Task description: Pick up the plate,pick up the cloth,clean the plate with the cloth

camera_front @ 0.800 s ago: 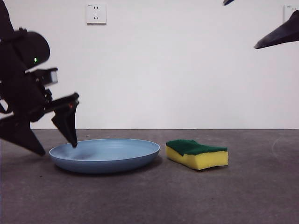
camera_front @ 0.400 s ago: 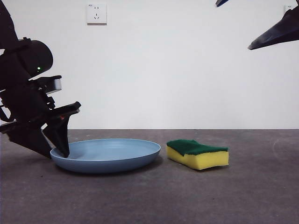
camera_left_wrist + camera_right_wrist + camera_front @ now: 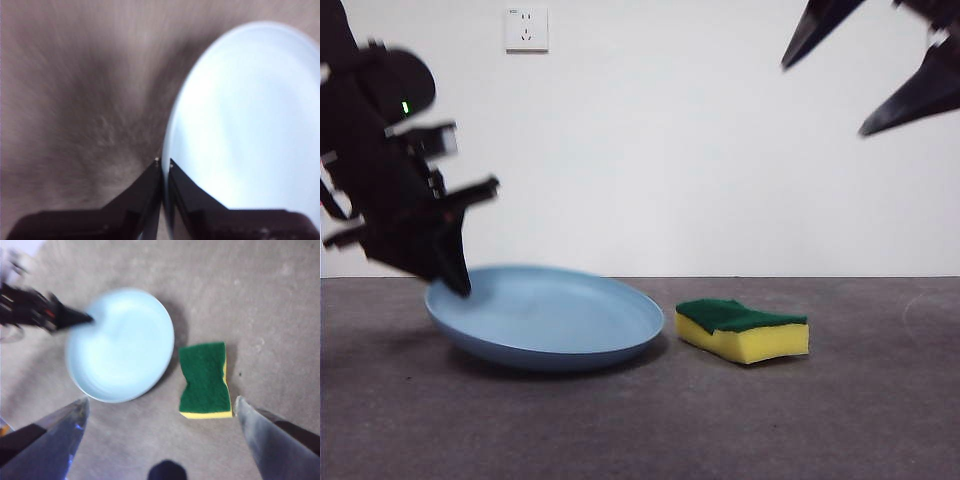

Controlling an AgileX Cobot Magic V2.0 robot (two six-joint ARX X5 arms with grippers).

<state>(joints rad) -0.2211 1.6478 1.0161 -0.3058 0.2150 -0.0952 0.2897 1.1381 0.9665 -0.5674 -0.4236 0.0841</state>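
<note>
Front view: the left gripper [image 3: 455, 275] is coming in from the side edge, its jaws pinching the near-side rim of the plate [image 3: 555, 325]. The plate is tilting, the gripped edge riding above the bench [image 3: 640, 420] while the opposite edge is resting on it. The sponge [image 3: 742, 330] is lying flat on the bench just beside the plate's lowered edge, green layer up, not touching it. The right gripper [image 3: 865, 75] is hanging high at the top corner, jaws spread wide, well apart from both items. A wall socket [image 3: 526, 29] is showing behind.

Left wrist view: the left gripper [image 3: 163, 167] is clamping the plate [image 3: 245, 115] at its rim, one jaw lying on the underside and one on the inside, the two nearly pressed together with only the rim between. The picture is blurring.

Right wrist view: the right gripper [image 3: 160, 407] is hovering over the bench [image 3: 250, 290] with jaws spread; the sponge [image 3: 205, 380] is lying between them and nearer to one jaw. The plate [image 3: 122, 347] is sitting beside the sponge, the left gripper [image 3: 75, 319] biting its far rim.
</note>
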